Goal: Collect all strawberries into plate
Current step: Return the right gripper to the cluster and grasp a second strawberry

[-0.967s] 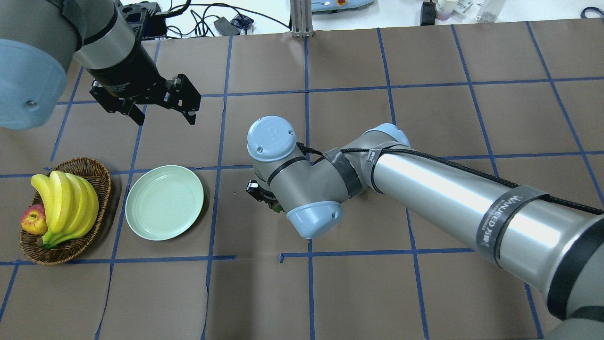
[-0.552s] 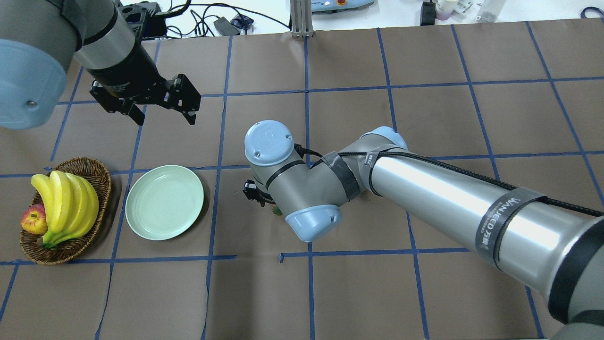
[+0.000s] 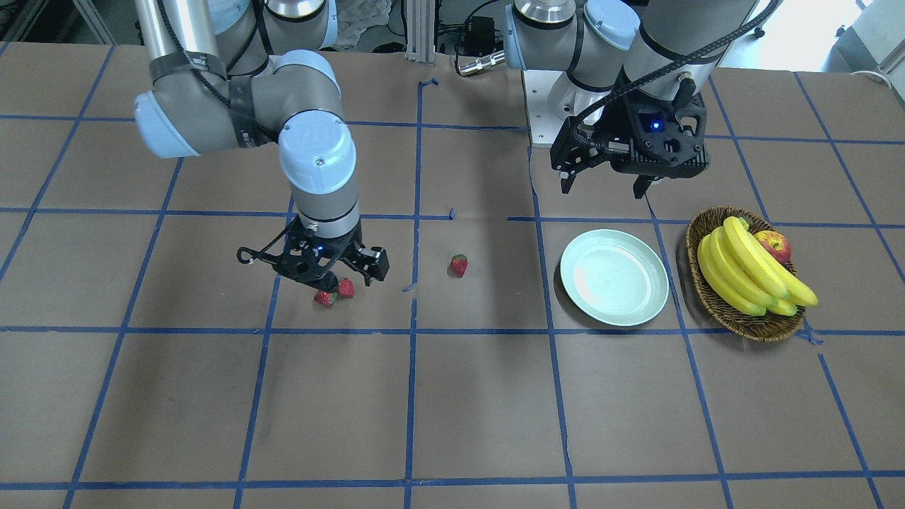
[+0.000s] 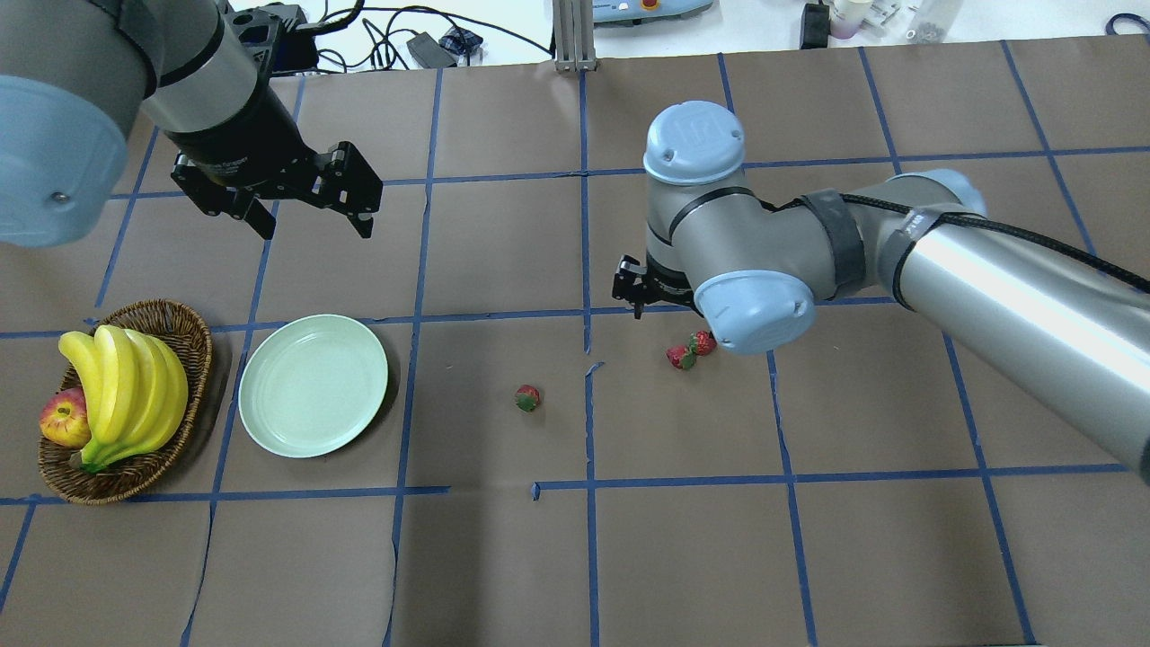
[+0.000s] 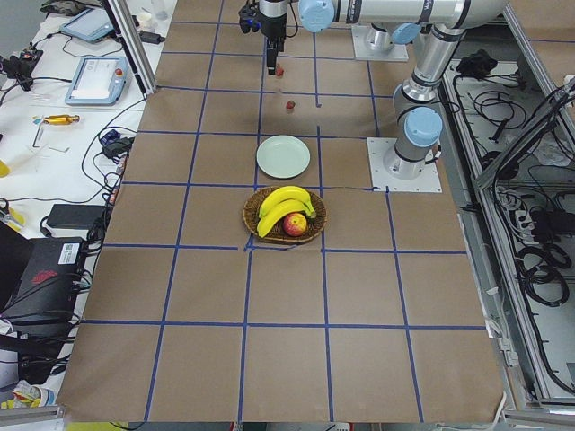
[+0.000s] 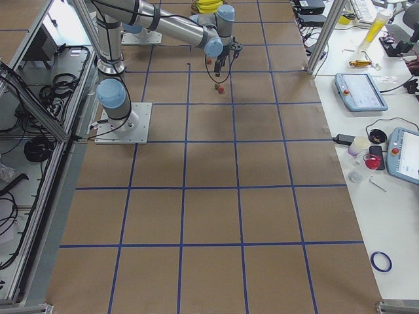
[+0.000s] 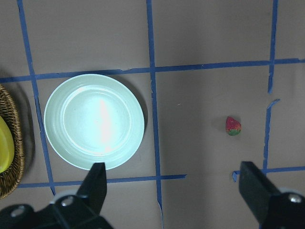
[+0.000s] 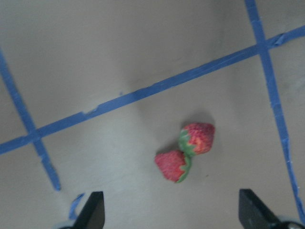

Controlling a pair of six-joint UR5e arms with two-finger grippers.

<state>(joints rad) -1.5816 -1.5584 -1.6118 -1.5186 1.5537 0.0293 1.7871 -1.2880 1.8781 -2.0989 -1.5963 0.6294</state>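
So there are three strawberries, small, red and bumpy, each with a green leafy cap. Two of them lie touching on the table, caps meeting in the middle and red tips pointing away from each other, so their long axes run roughly along one diagonal line. The right gripper hovers right over that pair with its fingers spread wide, pinching nothing.

The third strawberry lies alone between the pair and the plate, well apart from both. Its cap faces the robot's side and its tip points toward the far edge.

The plate is pale mint, round, shallow and glossy. Just beside it is a wicker basket holding bananas and an apple. The left gripper hangs in the air beyond the plate, fingers also wide apart and holding nothing.

The tabletop is brown paper with a blue tape grid. The side benches have cables, tablets and assorted lab clutter.
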